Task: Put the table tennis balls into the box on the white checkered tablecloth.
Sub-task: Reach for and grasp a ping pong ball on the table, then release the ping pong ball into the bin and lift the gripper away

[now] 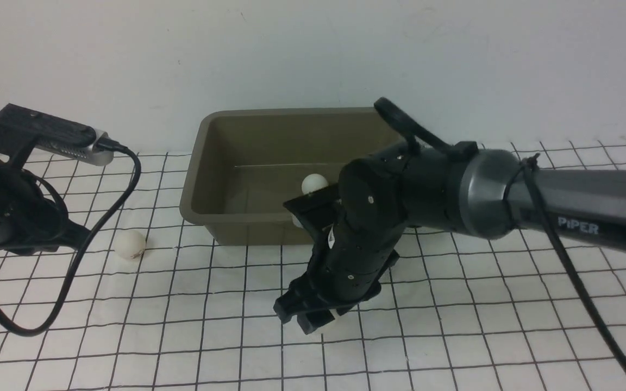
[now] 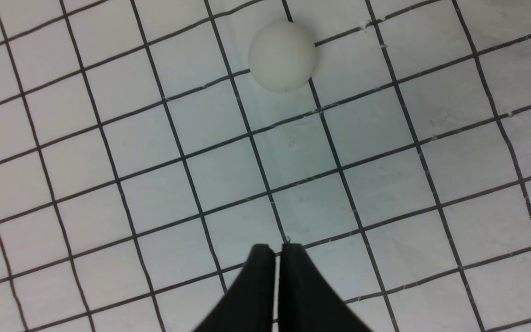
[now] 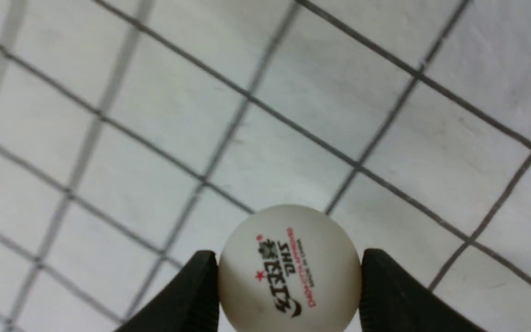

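Note:
The olive-grey box (image 1: 196, 202) stands at the back of the white checkered tablecloth (image 1: 454, 326), with one table tennis ball (image 1: 314, 183) inside it. My right gripper (image 3: 291, 256) is shut on a ball with a printed logo (image 3: 289, 272), low over the cloth in front of the box. In the front view that gripper (image 1: 313, 321) points down and hides most of its ball. Another ball (image 1: 130, 244) lies on the cloth left of the box. It appears in the left wrist view as a plain white ball (image 2: 282, 55), some way ahead of my shut, empty left gripper (image 2: 277, 249).
The left arm's body (image 1: 8, 212) and its looping black cable (image 1: 74, 271) are at the far left edge. My right arm (image 1: 508, 190) reaches across in front of the box's right half and hides it. A plain wall rises behind the box.

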Tool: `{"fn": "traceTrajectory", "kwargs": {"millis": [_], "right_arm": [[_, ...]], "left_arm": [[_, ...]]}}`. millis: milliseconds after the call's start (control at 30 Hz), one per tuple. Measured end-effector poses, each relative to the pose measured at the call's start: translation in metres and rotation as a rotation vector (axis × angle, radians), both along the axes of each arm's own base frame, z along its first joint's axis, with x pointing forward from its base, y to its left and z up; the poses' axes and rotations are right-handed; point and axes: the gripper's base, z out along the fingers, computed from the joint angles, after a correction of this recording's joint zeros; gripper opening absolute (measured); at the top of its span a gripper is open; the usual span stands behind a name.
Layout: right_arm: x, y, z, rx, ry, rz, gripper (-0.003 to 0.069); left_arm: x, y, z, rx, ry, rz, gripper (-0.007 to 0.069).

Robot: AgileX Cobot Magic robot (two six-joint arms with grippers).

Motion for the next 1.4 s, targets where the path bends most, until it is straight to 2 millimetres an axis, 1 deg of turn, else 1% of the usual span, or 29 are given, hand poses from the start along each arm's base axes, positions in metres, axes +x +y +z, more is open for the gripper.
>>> {"fn": "traceTrajectory", "kwargs": {"millis": [33,67,100,133,200,267,300,333,367,400,467,500,600,700,767,833,933,1033,1200,1300,1367,1400], "right_arm": [[0.000,0.001,0.006,0.013,-0.002,0.001,0.0357],[-0.001,0.001,0.017,0.035,-0.014,0.009,0.0357],[-0.001,0.001,0.018,0.036,-0.016,0.010,0.0357],[0.001,0.003,0.040,0.067,-0.050,0.025,0.0357],[0.005,0.006,0.064,0.098,-0.105,0.044,0.0357],[0.013,0.009,0.091,0.113,-0.201,0.063,0.0357],[0.014,0.009,0.093,0.108,-0.214,0.066,0.0357],[0.019,0.009,0.107,0.103,-0.281,0.076,0.0357],[0.021,0.008,0.110,0.093,-0.303,0.079,0.0357],[0.025,0.008,0.117,0.081,-0.348,0.080,0.0357],[0.036,0.007,0.125,0.032,-0.430,0.076,0.0357],[0.038,0.006,0.126,0.023,-0.442,0.074,0.0357],[0.058,0.003,0.120,-0.048,-0.500,0.060,0.0357],[0.081,-0.004,0.101,-0.097,-0.504,0.036,0.0357],[0.098,-0.009,0.083,-0.122,-0.499,0.031,0.0357],[0.112,-0.015,0.070,-0.135,-0.496,0.030,0.0357],[0.126,-0.023,0.053,-0.127,-0.477,0.013,0.0357],[0.133,-0.027,0.053,-0.092,-0.497,-0.005,0.0357],[0.137,-0.025,0.056,-0.062,-0.536,-0.007,0.0357],[0.138,-0.025,0.057,-0.051,-0.552,-0.007,0.0367],[0.138,-0.024,0.057,-0.046,-0.559,-0.007,0.0374],[0.138,-0.024,0.057,-0.045,-0.559,-0.008,0.0377]], "left_arm": [[0.000,0.000,0.000,0.000,0.000,0.000,-0.0004],[0.000,0.000,0.000,0.000,0.000,0.000,-0.0004],[0.000,0.000,0.000,0.000,0.000,0.000,-0.0004],[0.000,0.000,0.000,0.000,0.000,0.000,-0.0004],[0.000,0.000,0.000,0.000,0.000,0.000,-0.0004],[0.000,0.000,0.000,0.000,0.000,0.000,-0.0004],[0.000,0.000,0.000,0.000,0.000,0.000,-0.0004],[0.000,0.000,0.000,0.000,0.000,0.000,-0.0004],[0.000,0.000,0.000,-0.001,0.000,0.000,-0.0004],[0.000,0.000,0.000,-0.001,0.000,0.000,-0.0004],[0.000,0.000,0.000,-0.001,0.000,0.000,-0.0004],[0.000,0.000,0.000,-0.001,0.000,0.000,-0.0004],[0.000,0.000,0.000,-0.001,-0.002,0.000,-0.0004],[0.002,0.000,0.001,0.000,-0.023,0.001,-0.0004],[0.003,0.000,0.002,0.001,-0.036,0.002,-0.0004],[0.004,0.000,0.002,0.002,-0.053,0.002,-0.0004],[0.007,-0.001,0.004,-0.016,-0.085,0.011,-0.0003],[0.013,-0.003,0.001,-0.066,-0.111,0.033,0.0021],[0.025,-0.005,-0.009,-0.090,-0.137,0.031,0.0111],[0.031,-0.005,-0.018,-0.081,-0.128,0.018,0.0174],[0.036,-0.004,-0.027,-0.080,-0.114,0.019,0.0234],[0.038,-0.004,-0.030,-0.080,-0.114,0.019,0.0249]]}}
